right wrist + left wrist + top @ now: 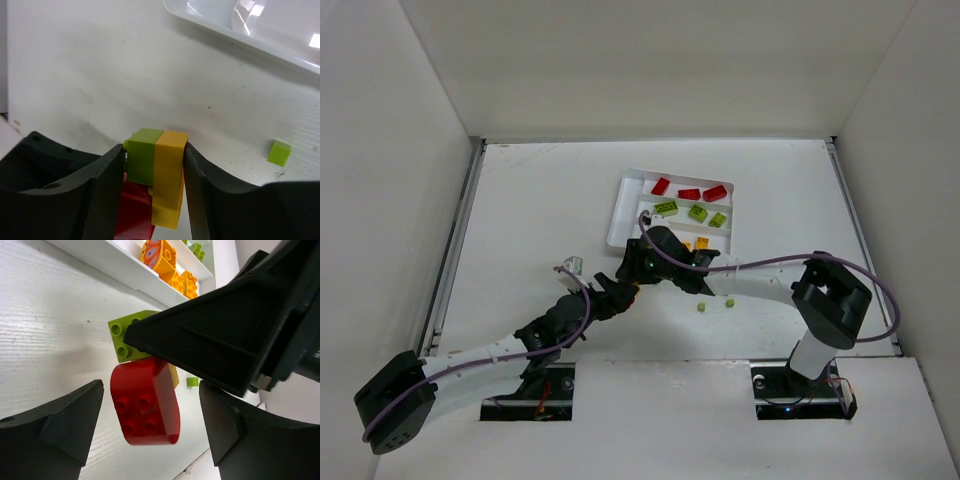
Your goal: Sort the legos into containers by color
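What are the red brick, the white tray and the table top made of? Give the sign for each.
Red brick: glossy moulded plastic, by its sheen and studs.
White tray: smooth, shiny plastic, apparently; light glints on its wall.
Table top: matte white board with fine grain lines, perhaps painted wood or laminate.

We see two arms of one build, the left arm (488,350) and the right arm (762,284): white tubular links between bulky black joint housings. A lilac cable (760,264) loops along each. A small green light (648,266) glows on one wrist. Our wrist views show matte black, wedge-shaped fingers (55,432) with flat inner faces.
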Robot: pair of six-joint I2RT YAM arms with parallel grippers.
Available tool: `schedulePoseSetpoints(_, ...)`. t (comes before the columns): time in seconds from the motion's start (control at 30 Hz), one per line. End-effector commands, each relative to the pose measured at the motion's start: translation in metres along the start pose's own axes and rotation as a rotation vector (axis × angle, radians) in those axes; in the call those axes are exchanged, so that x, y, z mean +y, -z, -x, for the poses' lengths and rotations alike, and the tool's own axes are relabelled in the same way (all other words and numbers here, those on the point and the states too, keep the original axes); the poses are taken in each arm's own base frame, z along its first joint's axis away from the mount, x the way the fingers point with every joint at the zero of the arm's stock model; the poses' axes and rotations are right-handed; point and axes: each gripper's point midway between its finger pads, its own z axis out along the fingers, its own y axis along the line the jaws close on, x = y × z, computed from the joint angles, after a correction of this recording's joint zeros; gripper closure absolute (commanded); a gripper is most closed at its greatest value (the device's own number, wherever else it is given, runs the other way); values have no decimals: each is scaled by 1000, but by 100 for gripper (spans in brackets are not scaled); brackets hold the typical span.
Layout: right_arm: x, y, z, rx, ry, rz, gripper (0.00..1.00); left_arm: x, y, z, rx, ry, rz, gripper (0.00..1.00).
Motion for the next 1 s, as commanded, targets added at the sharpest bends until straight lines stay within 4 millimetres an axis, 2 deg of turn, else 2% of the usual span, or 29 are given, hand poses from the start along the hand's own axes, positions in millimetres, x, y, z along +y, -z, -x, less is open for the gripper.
schedulePoseSetpoints(0.0,34,17,31,-94,-62,126,52,-6,-1,7,-47,35,-29,27)
schedulePoseSetpoints(0.27,24,21,36,-120,-82,116,52,-4,-1,12,-74,47,-20,41)
schedulePoseSetpoints(0.57,13,20,36,-129,-93,91,52,-2,0,15,-95,63,-12,39)
schedulePoseSetpoints(0.77,16,23,37,-132,-98,109,52,-3,-1,14,-91,63,-17,46)
schedulePoseSetpoints(0.87,19,24,37,-135,-104,123,52,-5,-2,13,-89,65,-23,47)
schedulePoseSetpoints(0.97,20,24,36,-133,-103,125,52,-6,-3,13,-88,64,-29,57)
